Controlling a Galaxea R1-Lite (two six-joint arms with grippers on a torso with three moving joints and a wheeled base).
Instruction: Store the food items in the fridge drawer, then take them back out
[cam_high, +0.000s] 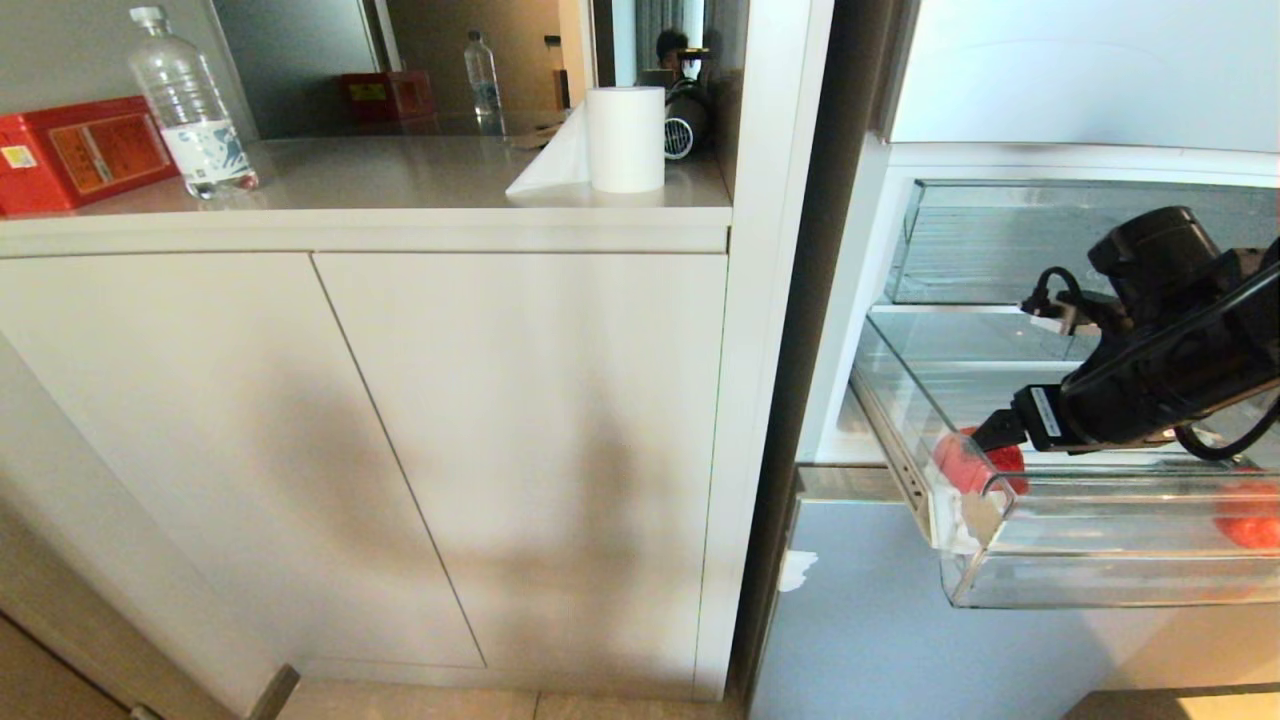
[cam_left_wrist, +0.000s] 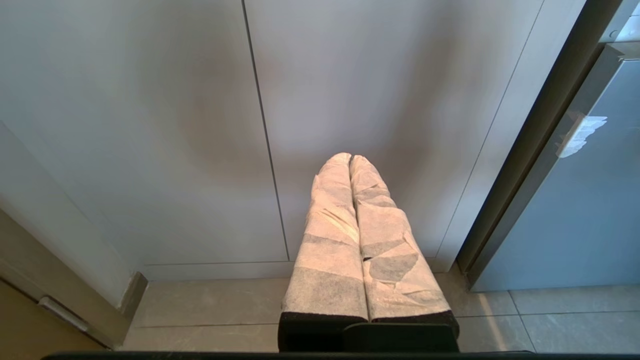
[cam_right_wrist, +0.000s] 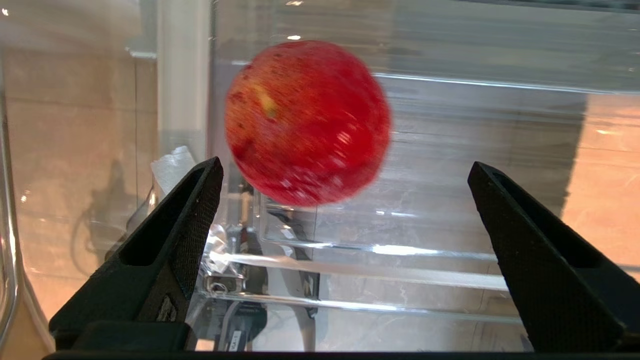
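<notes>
The right end effector (cam_right_wrist: 345, 170) reaches into the pulled-out fridge drawer (cam_high: 1100, 575) with its two black fingers (cam_right_wrist: 190, 210) spread wide and nothing between them — it is released, gripping neither fruit. Just ahead of the fingertips sits one round red food item (cam_right_wrist: 307, 122), resting on the drawer's ribbed clear floor near the left front corner (in the head view it shows as a red blur behind the drawer wall (cam_high: 975, 460)). A second red piece (cam_high: 1250, 515) lies well apart from it, toward the drawer's right end at the picture's edge. The left end effector (cam_left_wrist: 350, 159) hangs low in front of the white cabinet doors (cam_left_wrist: 150, 125), its paper-wrapped fingers pressed together and empty. On the tabletop (cam_high: 400, 180) above the cabinet stand a water bottle (cam_high: 190, 105), a red box (cam_high: 80, 150) and a paper towel roll (cam_high: 625, 138).
</notes>
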